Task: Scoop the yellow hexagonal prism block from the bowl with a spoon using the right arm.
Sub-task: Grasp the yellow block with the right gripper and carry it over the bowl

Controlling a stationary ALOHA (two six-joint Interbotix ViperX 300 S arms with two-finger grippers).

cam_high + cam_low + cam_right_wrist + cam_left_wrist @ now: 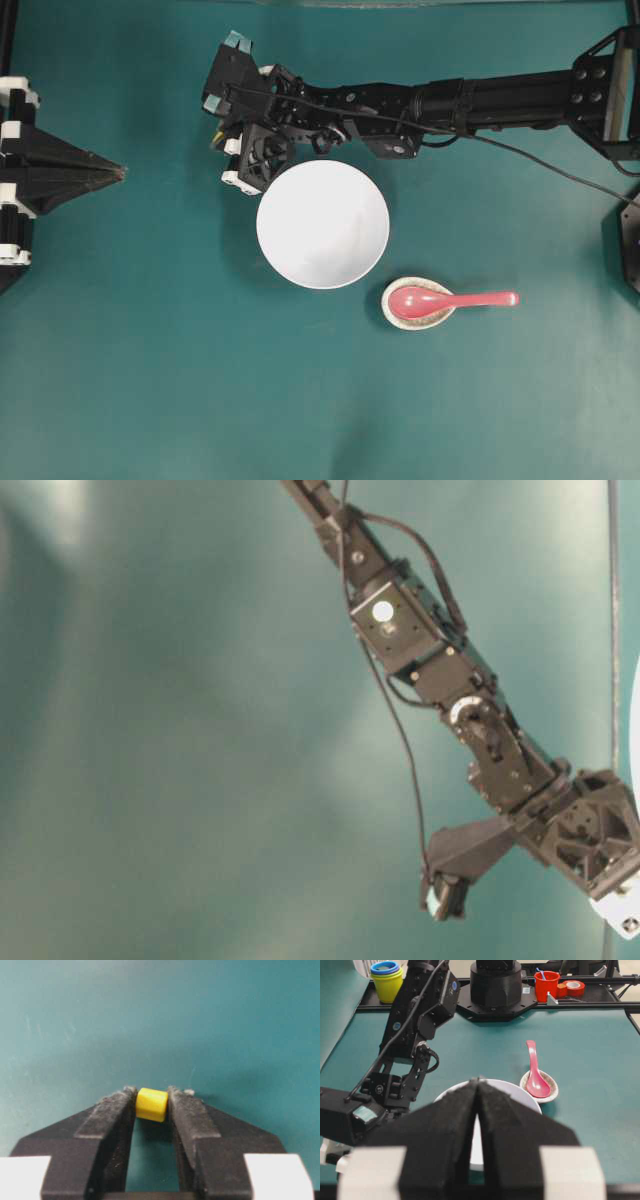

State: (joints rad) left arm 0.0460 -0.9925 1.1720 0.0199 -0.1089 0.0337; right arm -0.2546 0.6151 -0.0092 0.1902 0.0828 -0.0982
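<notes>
Teal tabletop (150,350), speckled dish (400,318), red cup (547,985), stacked yellow cups (387,980), tape roll (574,987).

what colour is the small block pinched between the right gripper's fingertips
Bright yellow: the small hexagonal prism block, clearest in the right wrist view.

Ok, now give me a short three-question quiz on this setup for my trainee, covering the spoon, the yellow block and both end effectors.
1. True or false: the spoon lies in the white bowl.
2. What sits between the fingertips of the right end effector? A) the yellow block B) the spoon's handle C) nothing
3. Is the left end effector open or shut?

Key
1. False: its scoop rests in the small speckled dish beside the bowl.
2. A: the fingertips press on both sides of the block, down at the green table.
3. Shut.
</notes>
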